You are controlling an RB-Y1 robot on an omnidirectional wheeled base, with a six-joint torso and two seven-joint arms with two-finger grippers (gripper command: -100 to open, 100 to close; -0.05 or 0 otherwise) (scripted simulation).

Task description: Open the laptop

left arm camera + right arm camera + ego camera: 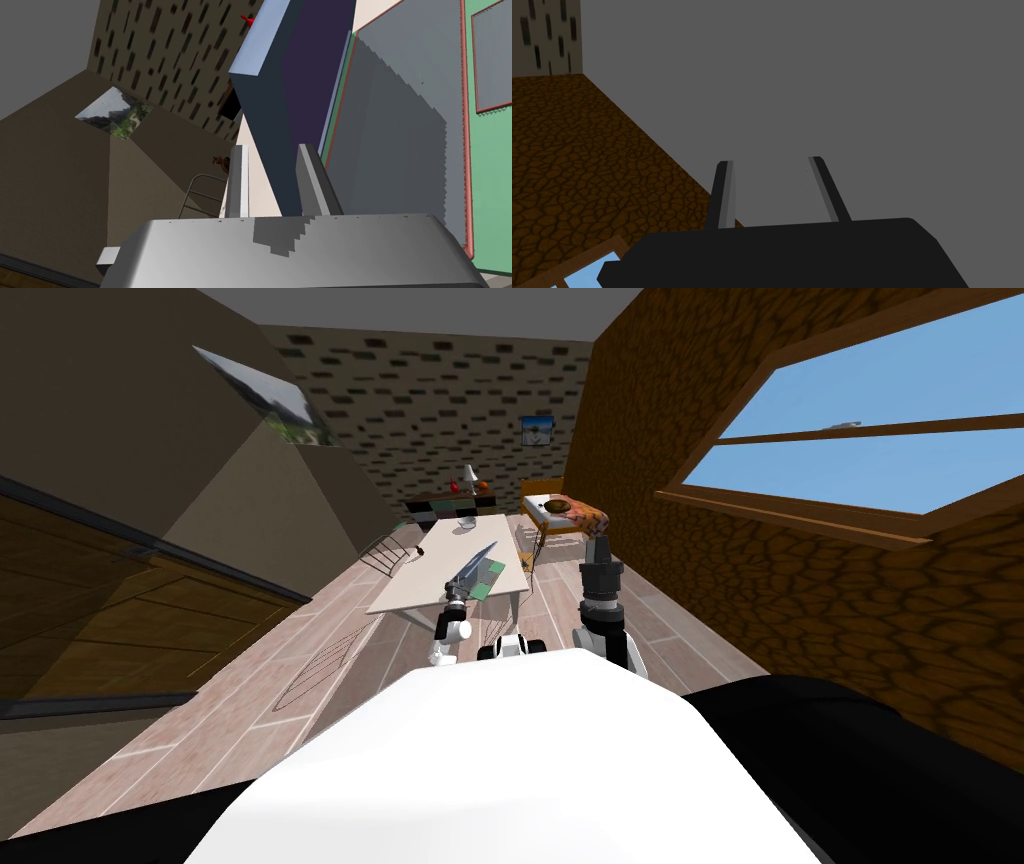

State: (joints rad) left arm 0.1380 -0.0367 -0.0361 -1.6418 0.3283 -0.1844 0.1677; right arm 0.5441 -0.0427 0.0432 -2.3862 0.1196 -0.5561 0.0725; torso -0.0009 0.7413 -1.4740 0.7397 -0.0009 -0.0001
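Pinching the lid (300,75) of the laptop (480,575) between narrowed jaws, my left gripper (274,182) holds it partly raised on the pale table (440,543). My right gripper (769,185) idles, jaws wide. Roughly halfway, I judge; the lid needs tilting further back.

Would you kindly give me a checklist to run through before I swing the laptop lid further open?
1. The lid sits between the fingers of the left gripper: ok.
2. The lid is raised off the base: ok, partly open.
3. How firm the grip is: cannot tell.
4. The base lies flat on the table: ok.
5. The right gripper is open, held up and away from the laptop: ok.
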